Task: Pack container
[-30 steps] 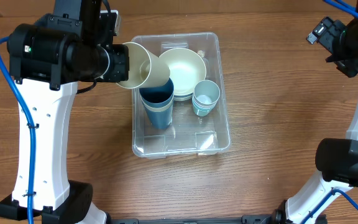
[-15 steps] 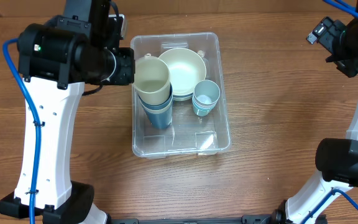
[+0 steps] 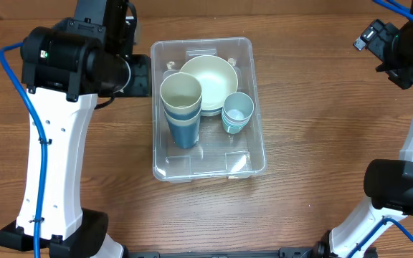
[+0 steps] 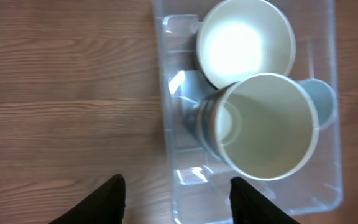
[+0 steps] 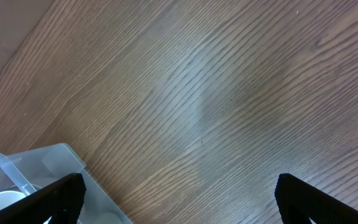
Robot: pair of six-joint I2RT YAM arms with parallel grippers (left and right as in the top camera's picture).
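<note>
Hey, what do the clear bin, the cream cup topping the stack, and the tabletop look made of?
Clear bin: glossy transparent plastic; the wood shows through its walls, with glare. Cream cup: likely matte plastic, smooth and evenly coloured, not certain. Tabletop: wood or wood-look laminate, brown with grain lines.

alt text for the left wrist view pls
Looking down into a clear container on a wooden table, a cream cup sits nested on a stack of blue cups, beside a cream bowl and a small light blue cup. The left gripper hangs open and empty at the bottom edge.
</note>
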